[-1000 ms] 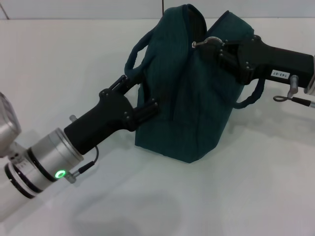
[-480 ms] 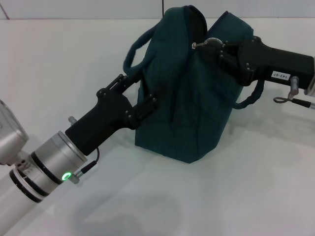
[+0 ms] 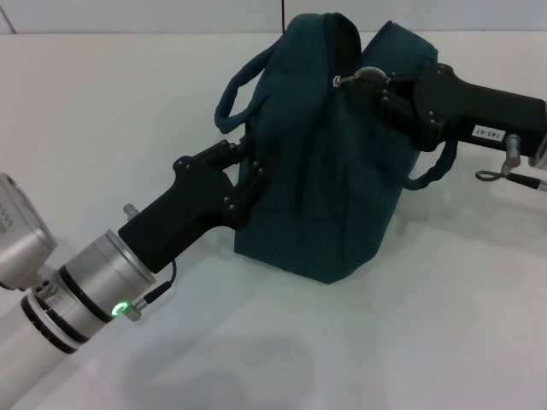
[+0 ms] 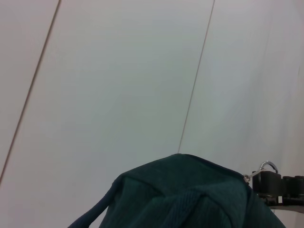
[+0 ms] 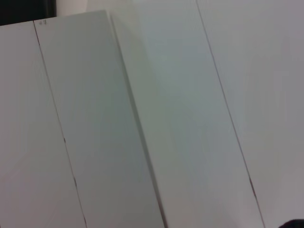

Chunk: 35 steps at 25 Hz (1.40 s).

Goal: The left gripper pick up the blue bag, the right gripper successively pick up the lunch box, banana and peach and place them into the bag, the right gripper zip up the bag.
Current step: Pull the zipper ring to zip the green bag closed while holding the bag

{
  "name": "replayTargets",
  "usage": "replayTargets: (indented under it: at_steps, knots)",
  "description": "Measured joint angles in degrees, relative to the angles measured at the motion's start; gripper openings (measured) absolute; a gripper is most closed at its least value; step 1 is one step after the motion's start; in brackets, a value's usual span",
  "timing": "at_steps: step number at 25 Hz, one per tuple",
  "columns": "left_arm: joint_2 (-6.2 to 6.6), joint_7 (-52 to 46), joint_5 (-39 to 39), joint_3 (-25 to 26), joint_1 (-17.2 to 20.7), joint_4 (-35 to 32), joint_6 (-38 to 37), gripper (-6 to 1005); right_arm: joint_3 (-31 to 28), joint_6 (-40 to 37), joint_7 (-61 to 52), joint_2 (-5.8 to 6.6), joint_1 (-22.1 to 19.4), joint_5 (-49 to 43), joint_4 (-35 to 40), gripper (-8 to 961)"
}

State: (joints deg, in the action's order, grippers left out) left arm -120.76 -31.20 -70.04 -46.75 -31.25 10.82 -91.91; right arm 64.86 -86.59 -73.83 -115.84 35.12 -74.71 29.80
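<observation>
Blue bag (image 3: 342,162) stands upright on white desk (image 3: 410,342), mouth nearly zipped. Right gripper (image 3: 363,81) at bag's top, jaws clenched on metal zipper pull (image 3: 344,79). Left gripper (image 3: 248,166) against bag's side below handle (image 3: 239,85), jaws apparently pinching fabric, view poor. Risk: pull slips from jaws, or bag tips if left hold is weak. White label (image 3: 487,131) on right gripper, print too small to read.

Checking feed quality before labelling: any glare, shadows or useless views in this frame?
Head view: even light, no glare; soft shadows on the white table under the dark teal fabric bag and the black left gripper; the black right gripper reads clearly. Left wrist view: mostly pale wall, with the bag top at the frame's lower edge. Right wrist view: only pale panels, nothing task-relevant.
</observation>
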Motion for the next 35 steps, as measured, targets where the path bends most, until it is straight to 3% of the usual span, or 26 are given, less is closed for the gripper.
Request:
replayTargets:
  at_steps: [11, 29, 35]
  knots:
    - [0.09, -0.34, 0.36, 0.05, 0.33, -0.71, 0.11, 74, 0.01, -0.14, 0.03, 0.12, -0.76, 1.39, -0.06, 8]
    - [0.54, -0.3, -1.73, -0.76, 2.93, -4.63, -1.03, 61, -0.42, 4.71, -0.42, 0.32, -2.44, 5.68, -0.72, 8]
    - [0.66, -0.63, -1.67, -2.12, 6.21, -9.23, -4.1, 55, -1.37, 4.11, -0.06, 0.36, -3.65, 6.8, -0.8, 9]
